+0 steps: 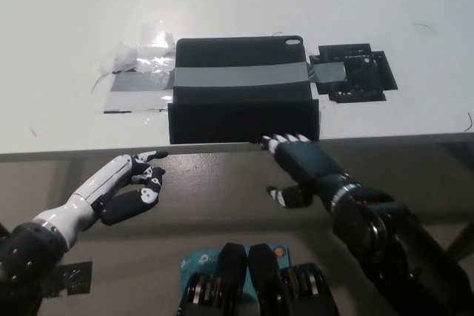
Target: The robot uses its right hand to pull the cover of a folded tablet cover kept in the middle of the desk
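A black folded tablet cover (241,90) lies in the middle of the white desk (237,5), held down by a grey tape strip (237,75) across it. Its front flap reaches the desk's front edge. My black right hand (300,168) is below and in front of that edge, fingers spread, with its white fingertips (281,139) just touching or just short of the cover's front rim. It holds nothing. My white left hand (126,186) rests low at the left, below the desk edge, fingers loosely apart and empty.
Crumpled clear tape (137,57) and a grey tape end (133,98) stick to the desk left of the cover. A black patch of tape pieces (355,75) lies to its right. The desk's front edge (81,153) runs across the picture.
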